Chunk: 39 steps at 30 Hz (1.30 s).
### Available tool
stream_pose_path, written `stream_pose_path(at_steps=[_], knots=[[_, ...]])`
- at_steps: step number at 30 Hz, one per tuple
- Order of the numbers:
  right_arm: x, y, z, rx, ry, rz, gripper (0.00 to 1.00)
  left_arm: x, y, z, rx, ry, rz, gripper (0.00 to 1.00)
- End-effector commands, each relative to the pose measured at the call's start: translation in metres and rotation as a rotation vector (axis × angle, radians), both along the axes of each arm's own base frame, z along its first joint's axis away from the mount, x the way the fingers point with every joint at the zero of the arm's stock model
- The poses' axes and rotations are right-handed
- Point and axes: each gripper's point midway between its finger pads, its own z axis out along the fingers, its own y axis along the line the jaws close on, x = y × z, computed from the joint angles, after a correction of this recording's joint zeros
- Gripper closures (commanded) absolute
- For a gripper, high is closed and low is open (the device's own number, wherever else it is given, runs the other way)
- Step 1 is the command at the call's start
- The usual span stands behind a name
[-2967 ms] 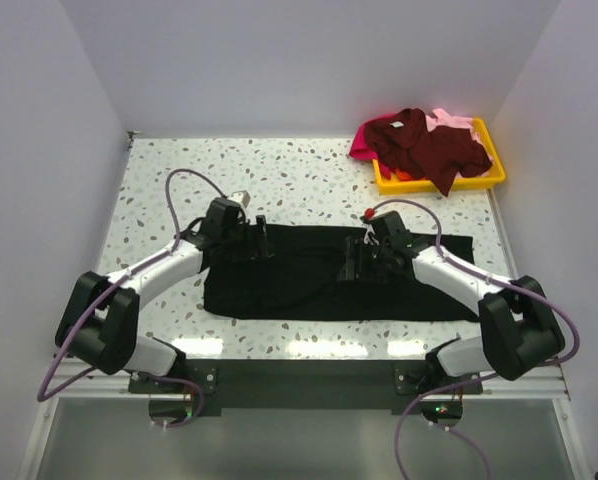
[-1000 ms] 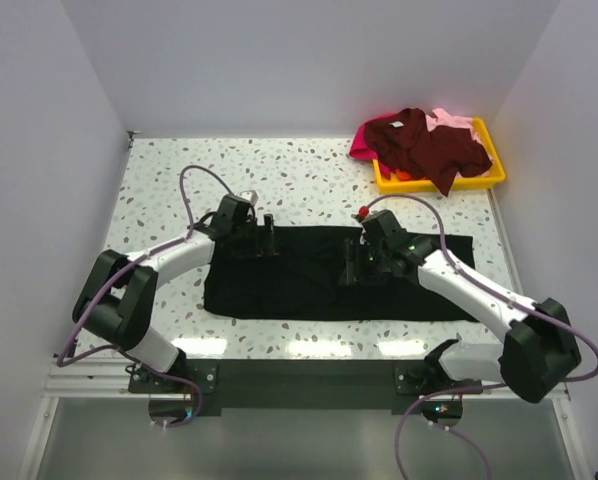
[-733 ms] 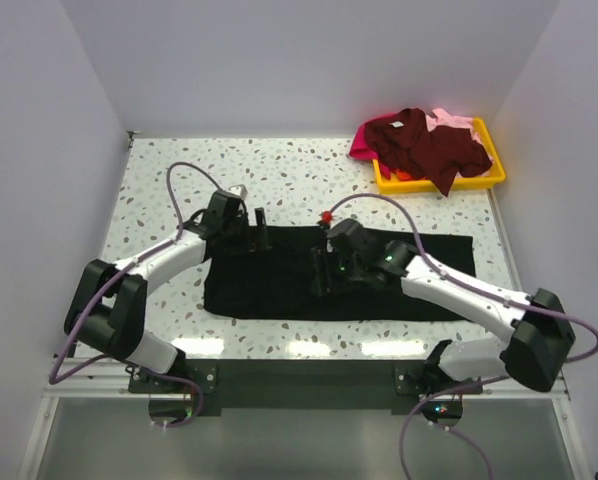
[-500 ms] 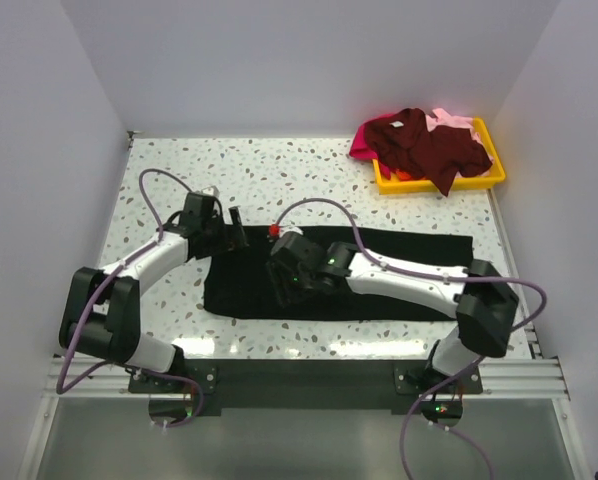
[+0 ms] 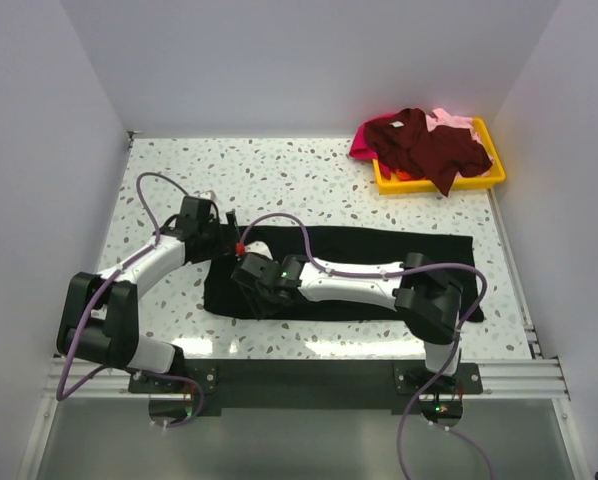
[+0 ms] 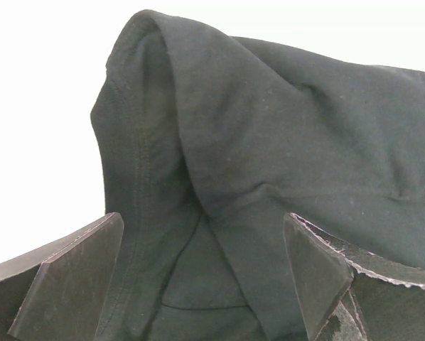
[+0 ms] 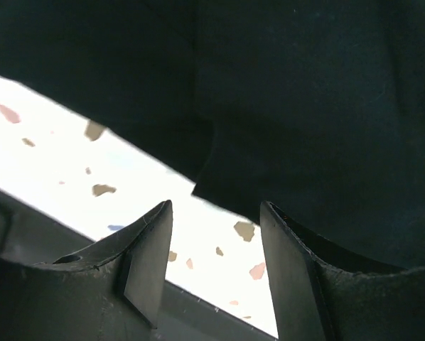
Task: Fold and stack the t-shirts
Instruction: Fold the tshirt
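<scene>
**Ana:** Along the near edge of the speckled white bench (image 5: pixel 299 180), what is the right claw (image 7: pixel 214 213) up to?

**Ben:** It hangs over the near hem of the large black cloth t-shirt (image 5: pixel 379 245), at the lower left of the overhead view. Its fingers (image 7: pixel 141 263) are spread partway and pinch nothing. A corner of the hem lies just past them, with bare bench beside it. I'd say it is lined up to take that near-left corner.

**Ana:** And the left claw (image 6: pixel 202 220)?

**Ben:** That one is a little farther back, at the shirt's far-left corner. It is spread wide, and a raised fold of hem stands between the fingers (image 6: pixel 70 277) without touching them, as far as I can see. With both claws at the left end, the next fold probably carries that end over toward the right.

**Ana:** How does the shirt lie?

**Ben:** Flat across the middle of the bench as a long band running left to right. It looks narrowed already but not yet folded short.

**Ana:** And the far corner?

**Ben:** At the upper right, a yellow plastic tray (image 5: pixel 479 183) holds the others. A dark maroon cloth shirt (image 5: pixel 424 145) is draped on top and over the rim, a magenta shirt (image 5: pixel 362 148) pokes out at its left, and a pale pink shirt (image 5: pixel 454 120) sits behind. They are likely parked there to leave room for folding.
</scene>
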Motion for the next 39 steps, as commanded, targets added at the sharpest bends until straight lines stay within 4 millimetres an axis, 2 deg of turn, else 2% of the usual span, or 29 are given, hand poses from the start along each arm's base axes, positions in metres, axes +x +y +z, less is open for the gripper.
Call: stream_pose_path(at_steps=[1,5,8,9,12,16,21,25,26,29,30,35,39], knots=[[0.010,0.004,-0.003,-0.020,-0.041,-0.044,0.44,0.001,0.007,0.005,0.006,-0.023,0.000,0.00],[0.016,0.003,-0.015,-0.057,-0.060,-0.062,0.44,0.002,0.010,0.005,0.003,-0.025,0.007,0.00],[0.018,-0.003,-0.024,-0.098,-0.067,-0.069,0.55,0.002,0.012,0.005,0.002,-0.025,0.011,0.00],[0.017,-0.005,-0.022,-0.104,-0.064,-0.070,0.64,0.002,0.012,0.005,0.000,-0.025,0.012,0.00],[0.015,-0.012,-0.014,-0.113,-0.058,-0.070,0.77,0.002,0.014,0.005,-0.003,-0.023,0.017,0.00],[0.007,-0.016,0.012,-0.101,-0.040,-0.032,0.81,0.003,0.014,0.004,-0.008,-0.025,0.018,0.00],[-0.012,-0.019,0.021,-0.092,0.041,0.032,0.82,0.003,0.014,0.005,-0.014,-0.024,0.018,0.00],[-0.023,-0.022,0.029,-0.062,0.077,0.055,0.79,0.003,0.015,0.005,-0.013,-0.023,0.020,0.00],[-0.027,-0.022,0.032,-0.048,0.093,0.066,0.74,0.003,0.016,0.005,-0.014,-0.021,0.022,0.00],[-0.032,-0.022,0.037,-0.032,0.114,0.083,0.70,0.004,0.016,0.006,-0.013,-0.024,0.023,0.00],[-0.034,-0.020,0.040,-0.014,0.118,0.090,0.64,0.004,0.016,0.006,-0.013,-0.023,0.025,0.00],[-0.035,-0.025,0.047,0.001,0.108,0.084,0.48,0.005,0.016,0.007,-0.015,-0.024,0.025,0.00],[-0.027,-0.028,0.048,0.000,0.075,0.064,0.41,0.007,0.017,0.008,-0.011,-0.025,0.024,0.00]])
